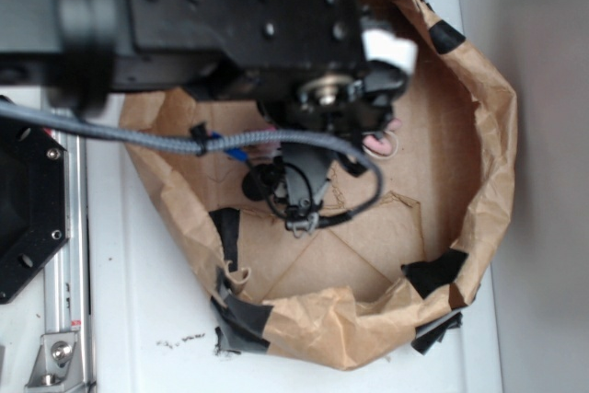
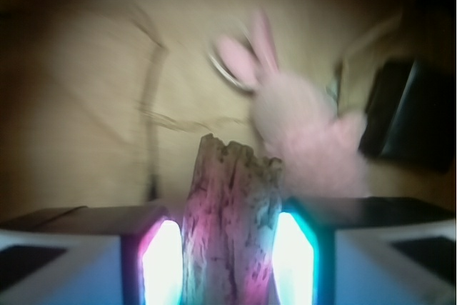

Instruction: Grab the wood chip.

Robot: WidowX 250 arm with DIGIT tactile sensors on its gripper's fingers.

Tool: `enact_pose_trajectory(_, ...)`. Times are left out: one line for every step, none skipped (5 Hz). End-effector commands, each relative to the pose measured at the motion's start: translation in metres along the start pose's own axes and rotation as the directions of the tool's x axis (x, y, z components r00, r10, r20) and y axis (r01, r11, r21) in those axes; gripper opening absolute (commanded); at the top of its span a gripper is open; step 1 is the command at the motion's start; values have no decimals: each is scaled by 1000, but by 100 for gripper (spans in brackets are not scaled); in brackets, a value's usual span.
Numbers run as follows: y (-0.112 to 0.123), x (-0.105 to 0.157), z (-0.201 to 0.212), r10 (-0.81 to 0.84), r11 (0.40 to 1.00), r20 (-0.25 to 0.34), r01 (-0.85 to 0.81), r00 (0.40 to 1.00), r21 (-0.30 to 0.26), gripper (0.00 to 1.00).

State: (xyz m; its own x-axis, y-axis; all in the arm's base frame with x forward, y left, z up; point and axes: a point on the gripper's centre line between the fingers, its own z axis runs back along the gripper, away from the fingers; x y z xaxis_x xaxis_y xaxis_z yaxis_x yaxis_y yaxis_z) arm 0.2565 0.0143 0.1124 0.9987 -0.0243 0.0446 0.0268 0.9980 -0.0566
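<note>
Wood chip (image 2: 230, 226), lower centre of the wrist view, upright and clamped between the closed jaws of the gripper (image 2: 228, 258); pink plush (image 2: 303, 133) just behind, upper right; black pouch (image 2: 410, 116) far right.

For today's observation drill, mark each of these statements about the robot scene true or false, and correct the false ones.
1. The wood chip sits between the gripper fingers. True.
2. The pink plush lies beyond the chip in the wrist view. True.
3. The black pouch is left of the plush in the wrist view. False: it is to the right.
4. The arm works inside a metal bowl. False: the walls are brown paper, taped in places.
</note>
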Motion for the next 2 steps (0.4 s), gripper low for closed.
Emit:
enact_pose_trajectory(0,6,92,-57,998,84,54,995,31,0)
enact_pose_trajectory(0,6,89,-50,998,61,49,997,28,0)
